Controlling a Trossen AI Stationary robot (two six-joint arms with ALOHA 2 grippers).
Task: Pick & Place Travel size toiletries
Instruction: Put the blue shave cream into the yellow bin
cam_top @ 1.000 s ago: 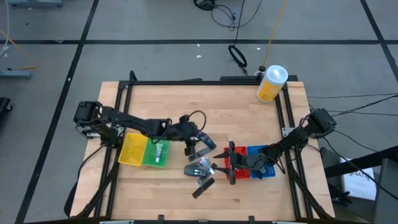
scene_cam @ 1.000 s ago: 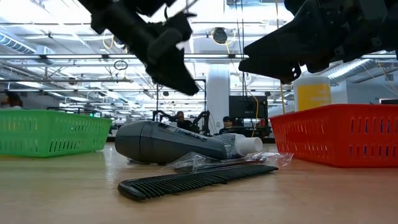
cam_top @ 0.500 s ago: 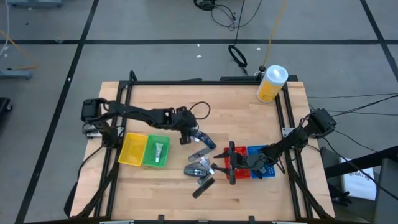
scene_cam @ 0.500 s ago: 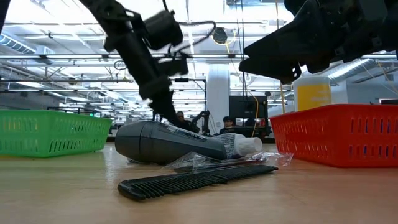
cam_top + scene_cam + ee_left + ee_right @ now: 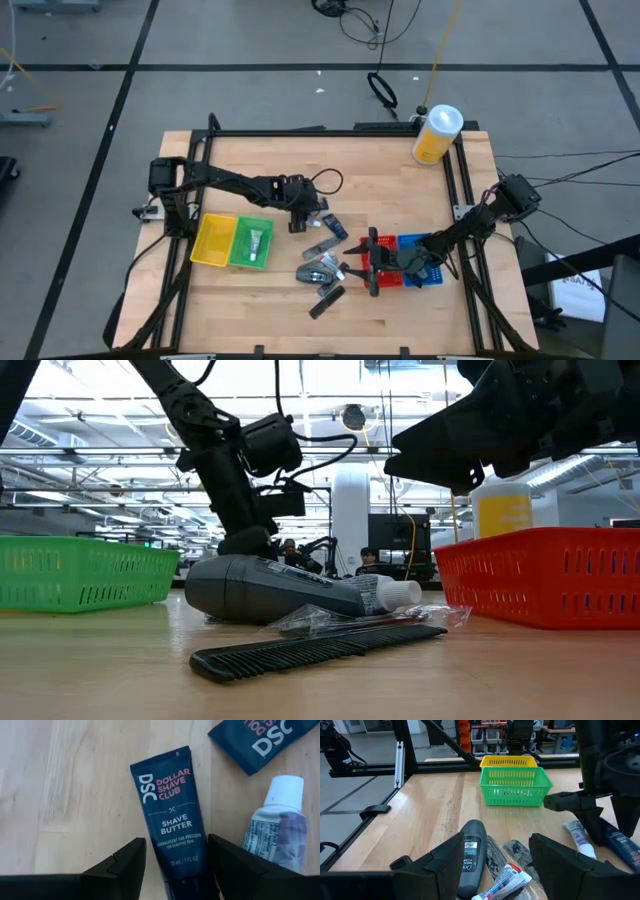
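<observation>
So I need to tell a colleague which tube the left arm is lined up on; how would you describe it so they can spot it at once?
Start at the green plastic bin and look toward the table's middle, where the left end effector hangs open. Directly below it lies a dark blue flat plastic tube printed "DSC Dollar Shave Club Shave Butter". The small white-capped tube beside it is pale, and the dark blue packet nearby lies outside the jaws.

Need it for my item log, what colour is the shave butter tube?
Dark blue shave butter tube, seen best in the left wrist view.
</observation>
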